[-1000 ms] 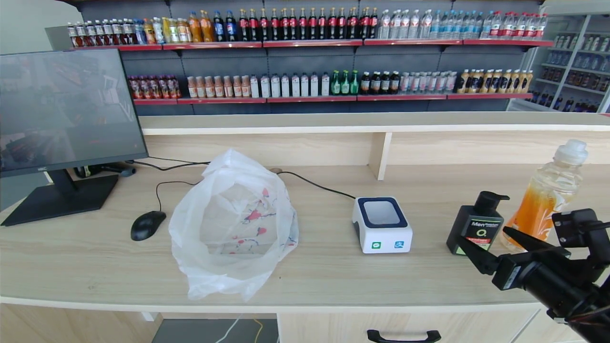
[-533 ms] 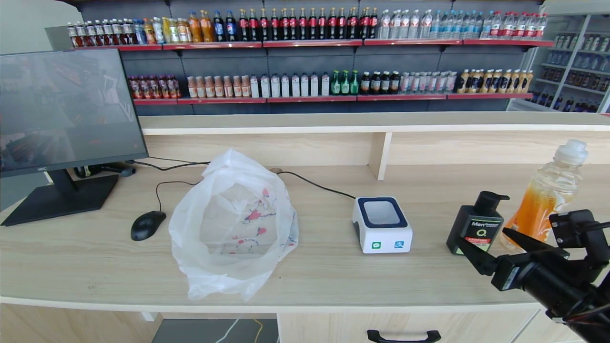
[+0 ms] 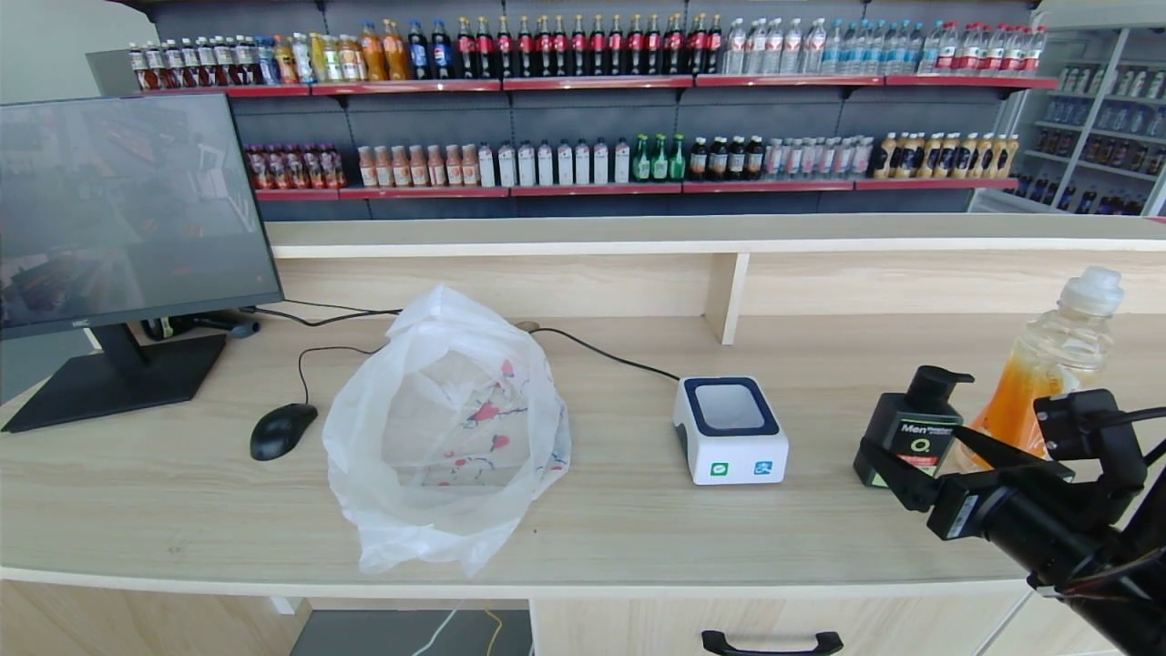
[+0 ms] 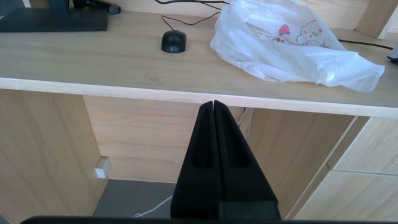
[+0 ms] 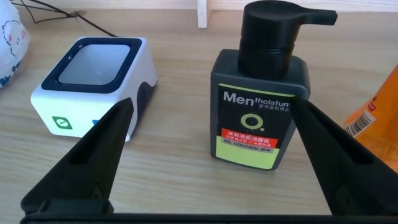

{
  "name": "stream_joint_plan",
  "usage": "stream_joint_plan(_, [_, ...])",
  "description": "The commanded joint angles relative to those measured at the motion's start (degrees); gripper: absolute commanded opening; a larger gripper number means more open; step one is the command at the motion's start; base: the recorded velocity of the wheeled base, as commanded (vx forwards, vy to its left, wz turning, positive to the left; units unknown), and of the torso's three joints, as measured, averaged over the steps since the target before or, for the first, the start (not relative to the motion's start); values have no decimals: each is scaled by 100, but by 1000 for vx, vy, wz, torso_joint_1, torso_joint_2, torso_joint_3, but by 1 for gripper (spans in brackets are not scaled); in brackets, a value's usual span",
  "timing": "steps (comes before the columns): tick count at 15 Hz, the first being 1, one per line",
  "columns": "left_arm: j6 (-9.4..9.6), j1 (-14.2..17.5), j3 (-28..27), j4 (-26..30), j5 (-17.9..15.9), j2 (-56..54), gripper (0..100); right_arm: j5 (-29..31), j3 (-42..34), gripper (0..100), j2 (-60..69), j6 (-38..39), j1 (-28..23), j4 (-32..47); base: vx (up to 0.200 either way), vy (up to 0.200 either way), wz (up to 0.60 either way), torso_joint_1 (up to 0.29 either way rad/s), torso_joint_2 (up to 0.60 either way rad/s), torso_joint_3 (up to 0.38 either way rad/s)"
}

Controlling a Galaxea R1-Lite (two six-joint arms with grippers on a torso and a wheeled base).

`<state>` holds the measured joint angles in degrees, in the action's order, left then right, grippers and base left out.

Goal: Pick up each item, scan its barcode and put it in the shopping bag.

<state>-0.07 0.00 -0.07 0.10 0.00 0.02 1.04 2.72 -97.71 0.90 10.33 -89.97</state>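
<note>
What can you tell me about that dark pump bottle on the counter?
The dark pump bottle is squat and flat-sided, seemingly charcoal plastic, with a black pump head. Its label has white lettering, a green ring and red and green bands. It stands upright on the wooden counter, between the white scanner and an orange drink bottle. The right gripper is open, one finger on each side of it.

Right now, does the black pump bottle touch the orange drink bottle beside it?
Apart. The right wrist view shows bare counter between the black pump bottle and the orange drink bottle.
</note>
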Motion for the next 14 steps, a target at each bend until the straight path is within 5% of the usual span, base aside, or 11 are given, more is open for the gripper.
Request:
stream_joint_plan(1, [-1, 0, 7, -1, 0, -2, 0, 2, 97, 100, -117, -20, -39, -3, 0, 0, 0, 0, 0, 0])
stream_joint_plan(14, [-1, 0, -1, -1, 0, -2, 0, -7, 273, 100, -310, 6, -118, -3, 0, 0, 0, 0, 0, 0])
